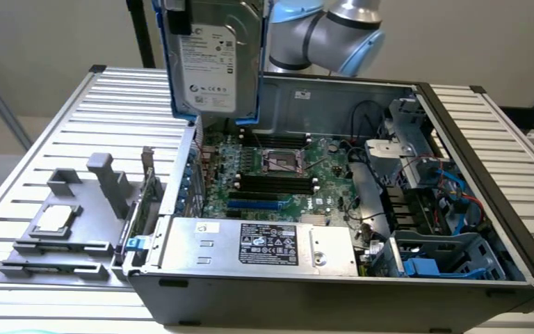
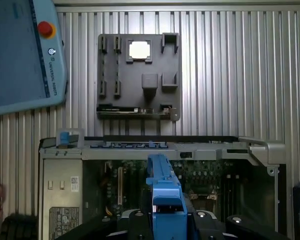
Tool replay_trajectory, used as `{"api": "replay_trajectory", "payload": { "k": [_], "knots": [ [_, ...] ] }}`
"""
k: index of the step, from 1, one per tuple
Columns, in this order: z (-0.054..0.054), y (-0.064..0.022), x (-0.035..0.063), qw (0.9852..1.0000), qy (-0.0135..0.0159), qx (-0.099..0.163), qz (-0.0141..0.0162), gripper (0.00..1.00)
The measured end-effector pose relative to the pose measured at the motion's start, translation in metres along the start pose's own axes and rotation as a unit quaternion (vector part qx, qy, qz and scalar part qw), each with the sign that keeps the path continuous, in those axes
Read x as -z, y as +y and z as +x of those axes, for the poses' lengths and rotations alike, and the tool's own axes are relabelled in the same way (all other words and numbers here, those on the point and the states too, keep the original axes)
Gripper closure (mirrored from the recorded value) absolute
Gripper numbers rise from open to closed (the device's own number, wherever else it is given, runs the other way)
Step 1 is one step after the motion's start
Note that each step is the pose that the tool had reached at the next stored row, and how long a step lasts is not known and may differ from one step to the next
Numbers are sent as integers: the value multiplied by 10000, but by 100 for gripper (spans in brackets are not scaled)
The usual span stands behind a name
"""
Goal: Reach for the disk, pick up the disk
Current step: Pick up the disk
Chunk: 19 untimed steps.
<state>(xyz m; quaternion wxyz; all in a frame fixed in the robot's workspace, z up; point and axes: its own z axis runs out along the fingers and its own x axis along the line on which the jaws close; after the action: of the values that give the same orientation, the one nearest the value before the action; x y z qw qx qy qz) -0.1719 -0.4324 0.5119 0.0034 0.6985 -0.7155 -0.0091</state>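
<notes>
The disk [image 1: 213,59] hangs at the exterior view's top, above the open computer case [image 1: 489,174]. The gripper [image 2: 165,220] is clamped on its blue rail. The wrist view adds a teach pendant [image 2: 20,55] and a grey tray [image 2: 140,80] with a chip [image 2: 139,50].

"UNIVERSAL ROBOTS" — on the teach pendant [image 2: 25,55]; other labels unreadable.

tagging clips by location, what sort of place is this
Probably a robotics lab or test bench for computer assembly: an open computer case on a slatted metal table, a grey fixture tray, and a robot teach pendant.
</notes>
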Motion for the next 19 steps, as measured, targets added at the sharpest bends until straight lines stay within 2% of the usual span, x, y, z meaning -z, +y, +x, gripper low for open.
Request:
{"api": "replay_trajectory", "payload": {
  "k": [19],
  "knots": [
    [312, -849, 0, 10000, 0, 1, 0, 67]
  ]
}}
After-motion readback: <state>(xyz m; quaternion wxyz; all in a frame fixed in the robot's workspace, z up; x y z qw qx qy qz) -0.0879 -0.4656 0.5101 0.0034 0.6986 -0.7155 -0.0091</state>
